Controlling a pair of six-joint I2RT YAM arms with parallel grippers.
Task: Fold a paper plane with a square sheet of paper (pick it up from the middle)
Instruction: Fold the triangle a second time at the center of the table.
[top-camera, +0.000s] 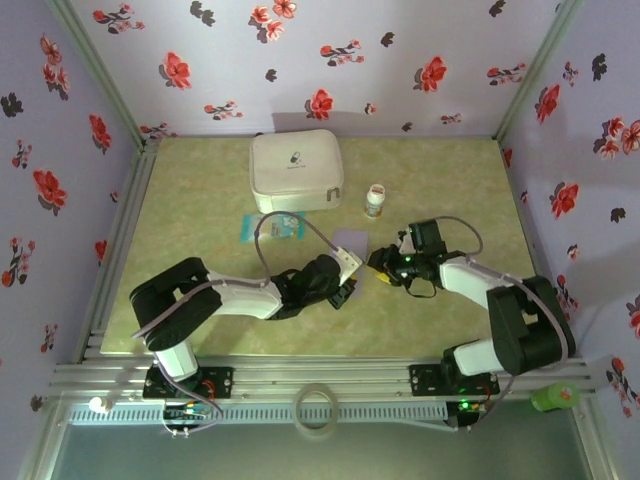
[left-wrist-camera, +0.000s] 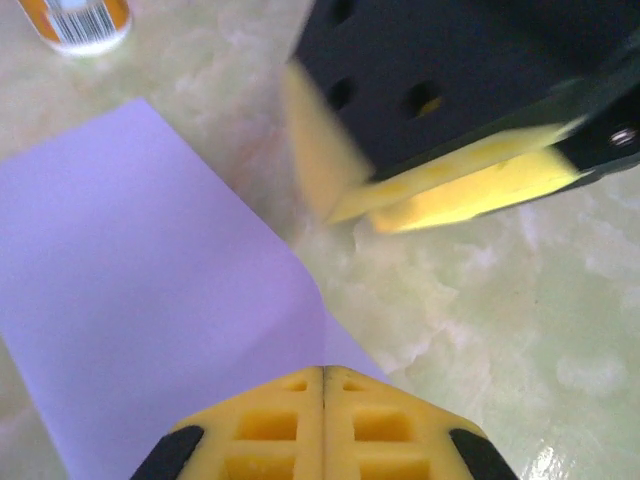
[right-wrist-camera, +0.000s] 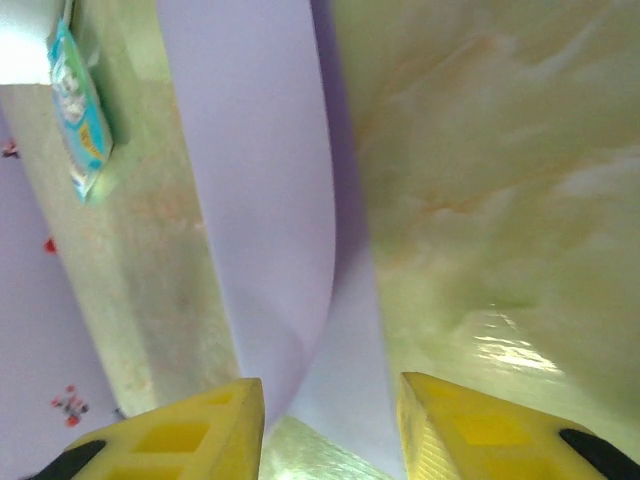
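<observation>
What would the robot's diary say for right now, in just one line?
left gripper: shut on square sheet of paper | right gripper: open, next to sheet | sheet: curled, not flat

overhead rear view, both wrists near paper (left-wrist-camera: 150, 300)
</observation>
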